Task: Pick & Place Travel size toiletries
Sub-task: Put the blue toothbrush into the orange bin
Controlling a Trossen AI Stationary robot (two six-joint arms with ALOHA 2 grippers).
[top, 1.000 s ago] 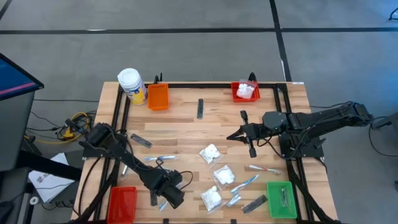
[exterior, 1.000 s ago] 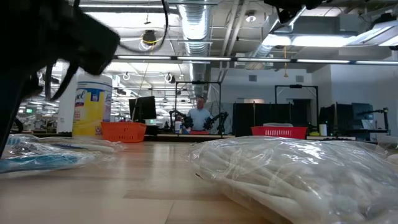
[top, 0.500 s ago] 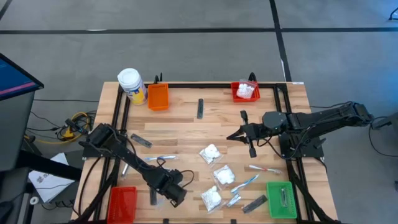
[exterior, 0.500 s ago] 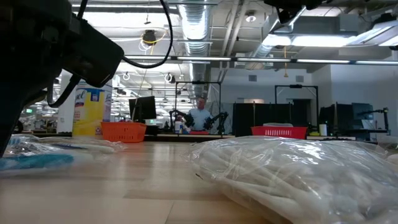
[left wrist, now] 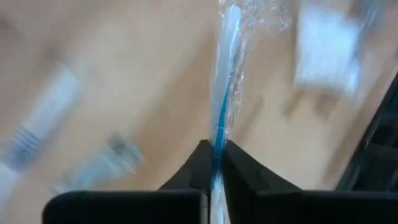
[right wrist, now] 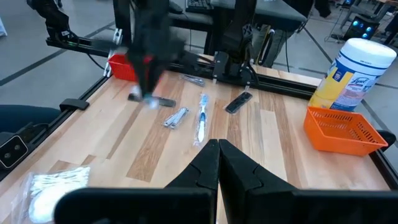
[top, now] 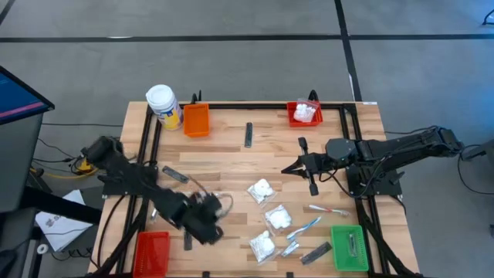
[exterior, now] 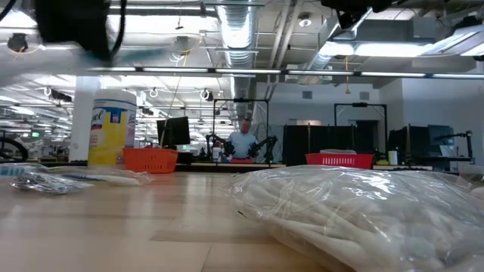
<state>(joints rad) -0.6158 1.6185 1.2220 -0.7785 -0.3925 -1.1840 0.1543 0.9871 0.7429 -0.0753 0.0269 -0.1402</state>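
Down at the tabletop's (top: 231, 154) front-left, the left gripper (left wrist: 214, 163) is pinching a wrapped toothbrush (left wrist: 225, 81), long axis sticking straight out past the fingers. The red bin (top: 151, 252) is sitting just beside it, while the right gripper (right wrist: 217, 152) is hanging closed mid-table.

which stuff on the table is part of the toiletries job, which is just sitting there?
Job: wrapped toothbrush in the left hand; white packets; dark bar; red bin; green bin.
Lying about: yellow wipes jar; right hand, empty, waiting mid-table.
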